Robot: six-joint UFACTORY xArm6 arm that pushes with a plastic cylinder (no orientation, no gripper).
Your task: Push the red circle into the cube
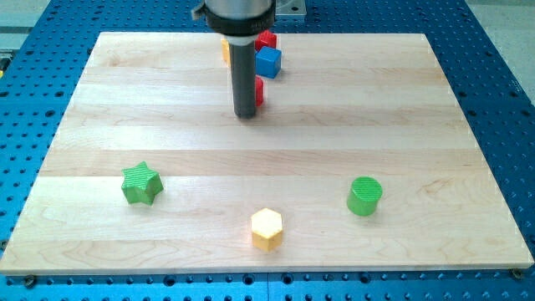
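My tip rests on the board in the upper middle of the view. The red circle is just right of the rod, mostly hidden behind it, touching or nearly touching it. The blue cube lies just above and right of the red circle, a small gap apart. Another red block, shape unclear, sits above the blue cube at the board's top edge. A yellow block peeks out left of the rod, mostly hidden.
A green star lies at the lower left. A yellow hexagon lies at the bottom middle. A green cylinder lies at the lower right. The wooden board sits on a blue perforated table.
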